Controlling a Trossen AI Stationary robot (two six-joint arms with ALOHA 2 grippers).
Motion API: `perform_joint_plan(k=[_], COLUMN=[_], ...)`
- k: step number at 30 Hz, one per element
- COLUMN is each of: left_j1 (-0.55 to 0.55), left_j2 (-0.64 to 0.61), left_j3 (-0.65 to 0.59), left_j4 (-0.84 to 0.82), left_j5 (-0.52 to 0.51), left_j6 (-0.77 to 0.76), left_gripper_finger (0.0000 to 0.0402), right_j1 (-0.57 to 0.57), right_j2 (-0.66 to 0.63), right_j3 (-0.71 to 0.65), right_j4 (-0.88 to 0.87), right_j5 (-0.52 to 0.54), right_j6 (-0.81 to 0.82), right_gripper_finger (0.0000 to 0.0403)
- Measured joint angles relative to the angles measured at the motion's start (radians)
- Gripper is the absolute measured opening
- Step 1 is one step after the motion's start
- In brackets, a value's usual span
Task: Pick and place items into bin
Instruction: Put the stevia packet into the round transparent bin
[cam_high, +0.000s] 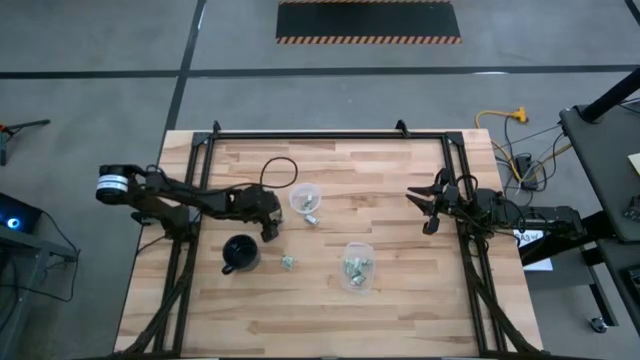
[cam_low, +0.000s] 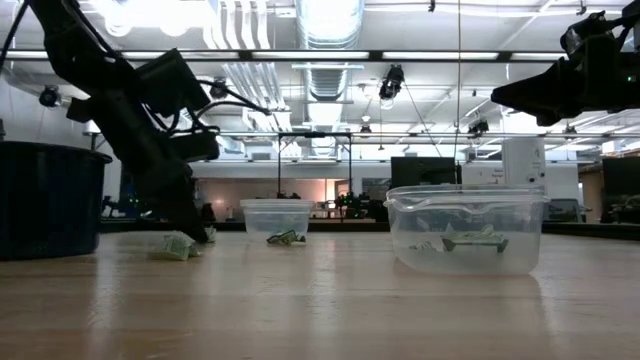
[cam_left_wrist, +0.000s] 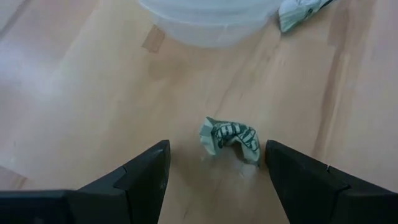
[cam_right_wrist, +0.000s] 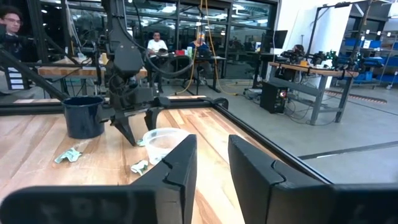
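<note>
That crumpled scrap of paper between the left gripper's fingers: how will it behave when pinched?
The crumpled scrap looks like thin folded paper, so it will probably crush rather than resist. It seems very light, so a finger of the open left gripper brushing it could push it along the wooden table. Its irregular folds make rolling unlikely.

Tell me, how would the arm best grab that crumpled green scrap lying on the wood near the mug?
Probably from above, pinching the crumpled piece across its raised middle fold. It lies low on the table, and the left gripper is open with a finger on either side of it.
</note>
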Motion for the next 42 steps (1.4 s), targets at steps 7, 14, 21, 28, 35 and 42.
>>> perform_joint_plan(k=[7, 14, 21, 28, 35, 42], left_j1=[0.001, 0.006, 0.007, 0.007, 0.024, 0.04], left_j2=[0.08, 0.076, 0.067, 0.068, 0.069, 0.07], left_j3=[0.035, 0.044, 0.044, 0.044, 0.059, 0.069], left_j4=[0.009, -0.007, -0.009, -0.008, -0.015, -0.02], left_j5=[-0.003, 0.002, 0.001, 0.002, -0.008, -0.021], left_j6=[0.001, 0.001, 0.0, 0.0, 0.009, 0.011], left_gripper_finger=[0.0247, 0.0247, 0.0245, 0.019, 0.0084, 0.001], right_j1=[0.0, 0.0, 0.0, 0.0, 0.0, 0.0], right_j2=[0.001, 0.001, 0.0, 0.0, 0.0, 0.0], right_j3=[0.0, 0.0, 0.0, 0.0, 0.0, 0.0], right_j4=[0.0, 0.0, 0.0, 0.0, 0.0, 0.0], right_j5=[0.0, 0.0, 0.0, 0.0, 0.0, 0.0], right_j6=[0.0, 0.0, 0.0, 0.0, 0.0, 0.0], right_gripper_finger=[0.0071, 0.0071, 0.0082, 0.0087, 0.0076, 0.0068])
